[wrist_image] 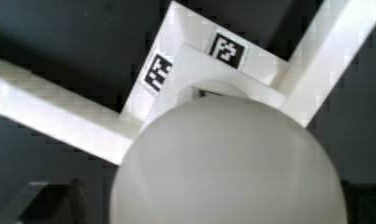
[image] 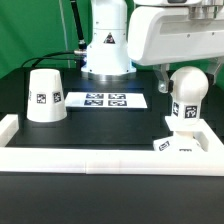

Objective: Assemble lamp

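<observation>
The white ball-shaped bulb (image: 187, 96) stands upright on the low square base (image: 190, 145), which lies against the white rim at the exterior view's front right. My gripper (image: 188, 80) hangs over the bulb with a dark finger on each side of its top. It is open, with a small gap at each finger. In the wrist view the bulb (wrist_image: 220, 160) fills the space between the fingers of the gripper (wrist_image: 211, 205), and the tagged base (wrist_image: 238, 60) lies beyond it. The tapered shade (image: 45, 95) stands mouth down at the exterior view's left, apart from the gripper.
The marker board (image: 105, 99) lies flat on the black table between the shade and the bulb. The white rim (image: 80, 157) borders the table's front and sides. The arm's base (image: 107, 45) stands behind the marker board.
</observation>
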Controlling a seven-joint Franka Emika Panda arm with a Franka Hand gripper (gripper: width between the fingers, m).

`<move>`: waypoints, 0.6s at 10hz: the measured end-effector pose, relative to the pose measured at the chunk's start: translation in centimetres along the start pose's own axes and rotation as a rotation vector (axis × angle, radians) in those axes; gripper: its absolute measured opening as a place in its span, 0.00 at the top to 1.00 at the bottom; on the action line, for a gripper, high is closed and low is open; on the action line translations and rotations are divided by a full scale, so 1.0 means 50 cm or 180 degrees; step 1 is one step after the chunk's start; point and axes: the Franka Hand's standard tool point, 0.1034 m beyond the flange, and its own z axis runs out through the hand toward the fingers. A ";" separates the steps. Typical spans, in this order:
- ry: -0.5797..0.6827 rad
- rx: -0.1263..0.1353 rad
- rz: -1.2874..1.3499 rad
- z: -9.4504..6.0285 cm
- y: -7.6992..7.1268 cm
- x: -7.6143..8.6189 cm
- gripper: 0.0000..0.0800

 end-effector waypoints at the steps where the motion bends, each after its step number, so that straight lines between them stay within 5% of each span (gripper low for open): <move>1: 0.0000 0.0001 0.0053 0.000 0.000 0.000 0.25; 6: 0.0021 0.0033 0.0545 0.000 -0.001 0.000 0.28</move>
